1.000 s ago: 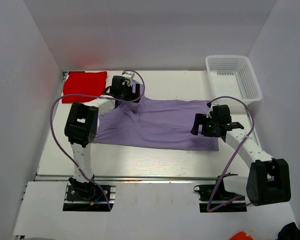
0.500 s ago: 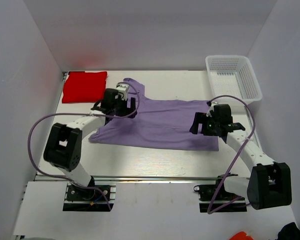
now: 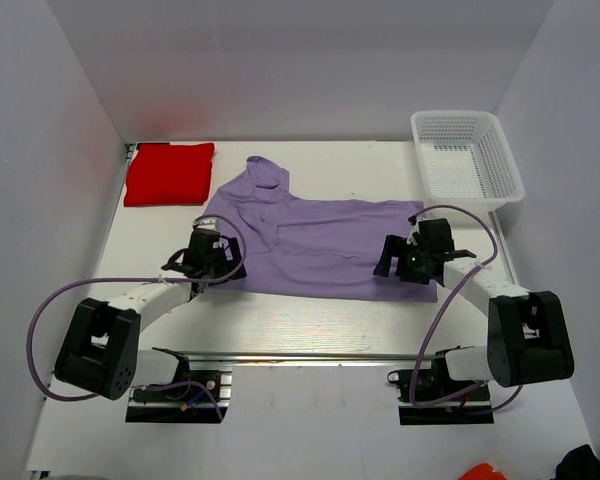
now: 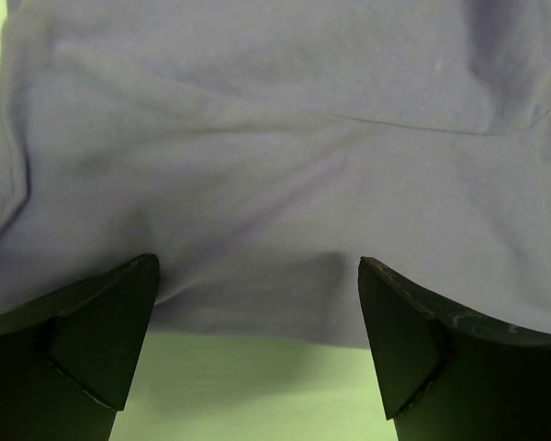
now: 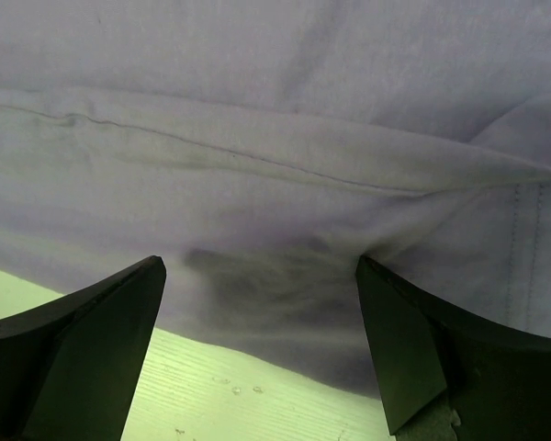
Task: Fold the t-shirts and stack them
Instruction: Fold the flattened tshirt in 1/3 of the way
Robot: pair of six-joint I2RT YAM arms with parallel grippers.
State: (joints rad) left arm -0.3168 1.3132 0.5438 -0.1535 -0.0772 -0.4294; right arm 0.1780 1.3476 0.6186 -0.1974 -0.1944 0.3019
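Both end effectors stand with fingers spread wide and nothing clamped. The left end effector point(image 3: 206, 260) sits low at the near-left corner of the lavender t-shirt point(image 3: 310, 240), and the right end effector point(image 3: 405, 258) at its near-right corner. Each faces away from the arm bases, toward the cloth. In both wrist views the shirt's near hem point(image 4: 257, 317) lies across the gap just ahead of the dark fingers point(image 4: 83, 340), with bare bench showing under it, so neither has closed on fabric. The shirt lies spread flat with shallow wrinkles, its long axis running left to right across the bench point(image 3: 310, 320). A lobe of cloth, sleeve or collar I cannot tell, pokes out at its far-left end. Each arm is nearest its own corner, so the coming move looks like a paired drag of the shirt toward the bases with open fingers. The red t-shirt point(image 3: 170, 172), a neat rectangle, rests beyond the lavender shirt's far-left end, apart from it. A white mesh basket point(image 3: 510, 185) stands beyond its far-right end. Plain white walls point(image 3: 300, 70) close in the bench on three sides.
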